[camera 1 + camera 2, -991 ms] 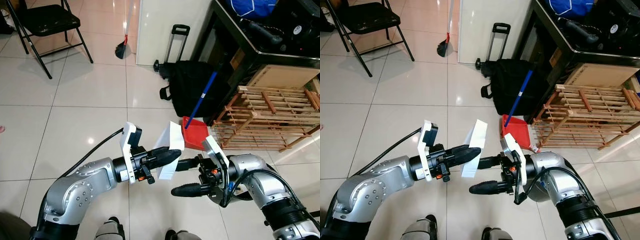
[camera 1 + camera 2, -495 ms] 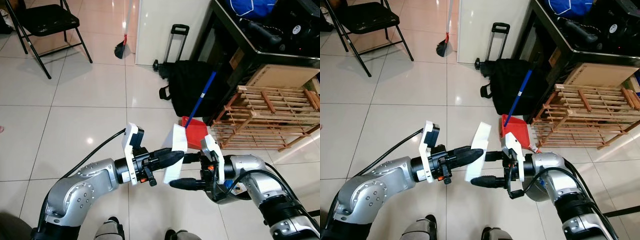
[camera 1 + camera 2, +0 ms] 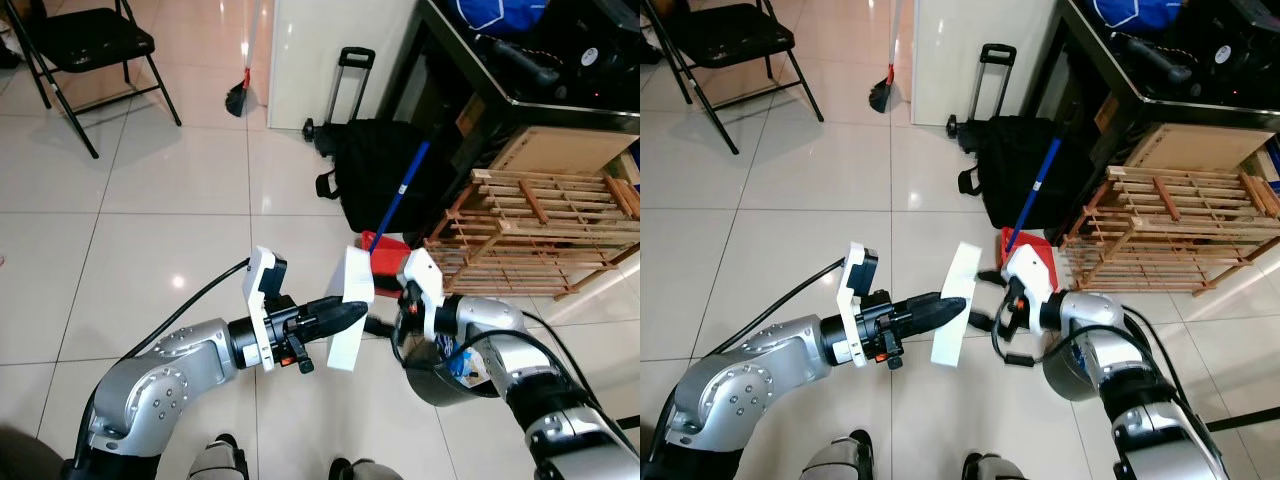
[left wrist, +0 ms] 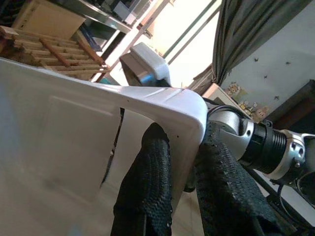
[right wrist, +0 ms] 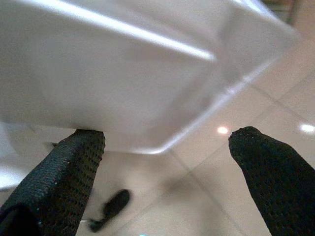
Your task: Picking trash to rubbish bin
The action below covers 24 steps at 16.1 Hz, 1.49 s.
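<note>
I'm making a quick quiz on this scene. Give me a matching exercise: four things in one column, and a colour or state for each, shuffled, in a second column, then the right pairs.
Things:
1. white tray
2. dustpan
3. folding chair
4. right gripper

States:
A. red, with a blue handle
B. open, fingers spread beside the tray
C. black, standing on the tiled floor
D. pinched by the left gripper

Pairs: 1-D, 2-A, 3-C, 4-B

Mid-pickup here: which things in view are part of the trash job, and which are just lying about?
Part of the job:
white tray, pinched by the left gripper
right gripper, open just beside the tray

Lying about:
red dustpan
black bag
wooden rack
folding chair
</note>
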### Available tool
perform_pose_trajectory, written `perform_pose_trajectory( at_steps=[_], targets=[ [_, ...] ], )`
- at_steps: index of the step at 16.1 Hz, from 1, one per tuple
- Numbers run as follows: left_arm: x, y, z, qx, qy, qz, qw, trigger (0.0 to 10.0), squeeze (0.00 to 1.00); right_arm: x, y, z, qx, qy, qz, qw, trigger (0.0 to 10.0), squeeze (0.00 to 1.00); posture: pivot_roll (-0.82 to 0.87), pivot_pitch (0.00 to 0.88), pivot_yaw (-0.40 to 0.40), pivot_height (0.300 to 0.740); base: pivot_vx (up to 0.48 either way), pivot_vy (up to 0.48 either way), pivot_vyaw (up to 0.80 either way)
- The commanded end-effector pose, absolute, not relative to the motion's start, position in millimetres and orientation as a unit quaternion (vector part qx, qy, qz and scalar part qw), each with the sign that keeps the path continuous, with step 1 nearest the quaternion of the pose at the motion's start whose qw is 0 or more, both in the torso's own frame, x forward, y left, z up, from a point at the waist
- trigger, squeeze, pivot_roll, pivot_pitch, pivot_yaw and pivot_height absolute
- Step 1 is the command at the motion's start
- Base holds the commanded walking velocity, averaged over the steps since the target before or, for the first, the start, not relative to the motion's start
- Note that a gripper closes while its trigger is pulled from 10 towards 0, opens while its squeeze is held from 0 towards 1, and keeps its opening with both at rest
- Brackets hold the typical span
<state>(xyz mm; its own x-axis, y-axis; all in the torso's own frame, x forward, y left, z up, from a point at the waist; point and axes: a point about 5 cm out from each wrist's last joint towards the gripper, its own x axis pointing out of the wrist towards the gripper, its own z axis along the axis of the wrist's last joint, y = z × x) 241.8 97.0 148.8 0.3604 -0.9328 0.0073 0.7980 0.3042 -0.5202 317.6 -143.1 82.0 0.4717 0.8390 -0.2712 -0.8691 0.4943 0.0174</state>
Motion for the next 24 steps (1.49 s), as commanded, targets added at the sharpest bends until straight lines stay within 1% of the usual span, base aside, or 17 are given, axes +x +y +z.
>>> perform_pose_trajectory(
  at_steps=[1, 4, 5, 7, 8, 9, 10, 12, 13, 14, 15, 16, 17, 18, 21, 22, 24],
  targets=[
    [237, 90, 151, -0.231, 0.151, -0.562, 0.78, 10.0, 0.0, 324, -152, 81, -0.077, 0.124, 0.456, 0.878, 10.0, 0.51, -0.04, 0.164, -0.161, 0.74, 0.0, 0.0, 0.0],
    [236, 90, 151, -0.23, 0.151, -0.562, 0.78, 10.0, 0.0, 329, -156, 74, -0.107, 0.131, 0.404, 0.899, 10.0, 0.51, -0.04, 0.159, -0.161, 0.74, 0.0, 0.0, 0.0],
    [235, 90, 151, -0.229, 0.15, -0.562, 0.781, 10.0, 0.0, 330, -157, 71, -0.111, 0.136, 0.385, 0.906, 10.0, 0.57, -0.04, 0.158, -0.161, 0.74, 0.0, 0.0, 0.0],
    [235, 90, 151, -0.229, 0.15, -0.56, 0.782, 10.0, 0.0, 331, -160, 68, -0.115, 0.141, 0.366, 0.913, 10.0, 0.57, -0.04, 0.156, -0.161, 0.74, 0.0, 0.0, 0.0],
    [235, 91, 151, -0.229, 0.15, -0.559, 0.783, 10.0, 0.0, 331, -161, 67, -0.123, 0.142, 0.36, 0.914, 10.0, 0.52, -0.04, 0.156, -0.161, 0.74, 0.0, 0.0, 0.0],
    [235, 91, 151, -0.228, 0.151, -0.559, 0.783, 10.0, 0.0, 331, -162, 65, -0.123, 0.146, 0.353, 0.916, 10.0, 0.35, -0.04, 0.155, -0.161, 0.74, 0.0, 0.0, 0.0],
    [235, 91, 151, -0.227, 0.151, -0.558, 0.783, 10.0, 0.0, 331, -163, 63, -0.127, 0.151, 0.35, 0.916, 10.0, 0.0, -0.04, 0.154, -0.161, 0.74, 0.0, 0.0, 0.0],
    [235, 91, 151, -0.228, 0.15, -0.558, 0.784, 10.0, 0.0, 331, -164, 62, -0.127, 0.153, 0.343, 0.918, 10.0, 0.0, -0.03, 0.15, -0.161, 0.74, 0.0, 0.0, 0.0],
    [235, 91, 151, -0.228, 0.15, -0.558, 0.783, 10.0, 0.0, 331, -164, 61, -0.117, 0.154, 0.343, 0.919, 10.0, 1.0, -0.03, 0.148, -0.161, 0.74, 0.0, 0.0, 0.0],
    [235, 91, 151, -0.228, 0.15, -0.559, 0.783, 10.0, 0.0, 331, -164, 61, -0.124, 0.152, 0.341, 0.919, 10.0, 1.0, -0.03, 0.146, -0.16, 0.74, 0.0, 0.0, 0.0],
    [235, 91, 151, -0.229, 0.15, -0.559, 0.783, 10.0, 0.0, 331, -164, 61, -0.129, 0.15, 0.34, 0.919, 10.0, 0.62, -0.03, 0.145, -0.162, 0.74, 0.0, 0.0, 0.0],
    [235, 91, 151, -0.228, 0.15, -0.559, 0.783, 10.0, 0.0, 331, -164, 61, -0.137, 0.151, 0.336, 0.919, 10.0, 0.0, -0.03, 0.146, -0.162, 0.74, 0.0, 0.0, 0.0],
    [235, 91, 151, -0.228, 0.15, -0.559, 0.783, 10.0, 0.0, 332, -164, 61, -0.139, 0.152, 0.335, 0.92, 10.0, 0.0, -0.03, 0.146, -0.162, 0.74, 0.0, 0.0, 0.0],
    [235, 90, 151, -0.228, 0.149, -0.558, 0.784, 10.0, 0.0, 334, -168, 61, -0.155, 0.15, 0.309, 0.926, 10.0, 0.0, -0.03, 0.153, -0.166, 0.74, 0.0, 0.0, 0.0],
    [236, 90, 151, -0.229, 0.148, -0.554, 0.787, 10.0, 0.0, 343, -184, 65, -0.189, 0.152, 0.212, 0.947, 10.0, 0.0, -0.03, 0.159, -0.169, 0.74, 0.0, 0.0, 0.0],
    [236, 91, 150, -0.228, 0.148, -0.548, 0.791, 10.0, 0.0, 346, -195, 68, -0.215, 0.154, 0.16, 0.951, 10.0, 0.0, -0.03, 0.161, -0.171, 0.74, 0.0, 0.0, 0.0],
    [237, 92, 149, -0.226, 0.148, -0.545, 0.794, 10.0, 0.0, 347, -203, 70, -0.228, 0.157, 0.128, 0.953, 10.0, 0.0, -0.03, 0.161, -0.172, 0.74, 0.0, 0.0, 0.0]
  ],
)
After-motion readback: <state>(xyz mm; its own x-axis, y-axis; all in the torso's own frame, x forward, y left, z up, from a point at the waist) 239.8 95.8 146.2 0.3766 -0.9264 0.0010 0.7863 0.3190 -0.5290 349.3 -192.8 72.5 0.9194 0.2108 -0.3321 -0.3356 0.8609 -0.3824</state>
